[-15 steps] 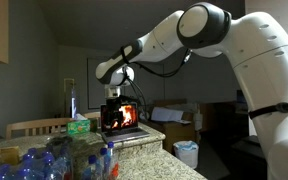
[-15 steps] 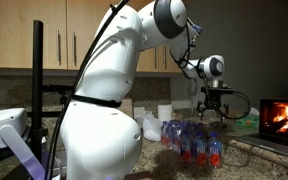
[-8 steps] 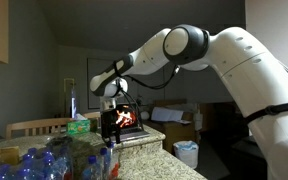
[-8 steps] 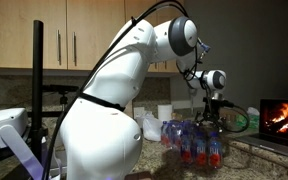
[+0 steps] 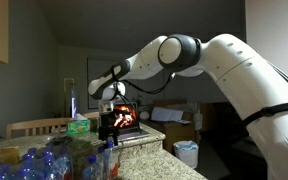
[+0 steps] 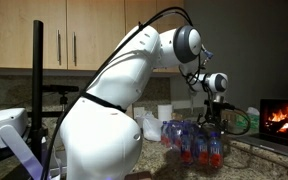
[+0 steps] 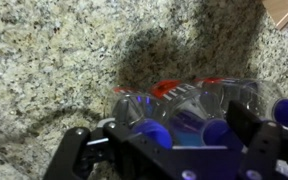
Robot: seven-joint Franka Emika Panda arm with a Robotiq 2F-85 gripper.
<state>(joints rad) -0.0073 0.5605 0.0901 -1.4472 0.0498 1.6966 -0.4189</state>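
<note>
- Lowered since a second ago: tool (image 6: 210,125), now just above bottles (image 6: 192,145).
- Spread wide, gripping nothing; bottles at 6 o'clock, on speckled bench (image 7: 44,70).

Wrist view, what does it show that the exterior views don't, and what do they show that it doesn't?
Only the wrist view: the blue bottle caps from above and the speckled granite counter up close. Only the exterior views: the white arm, a laptop showing a fire, wooden cabinets. Both: the open gripper over the pack of water bottles.
</note>
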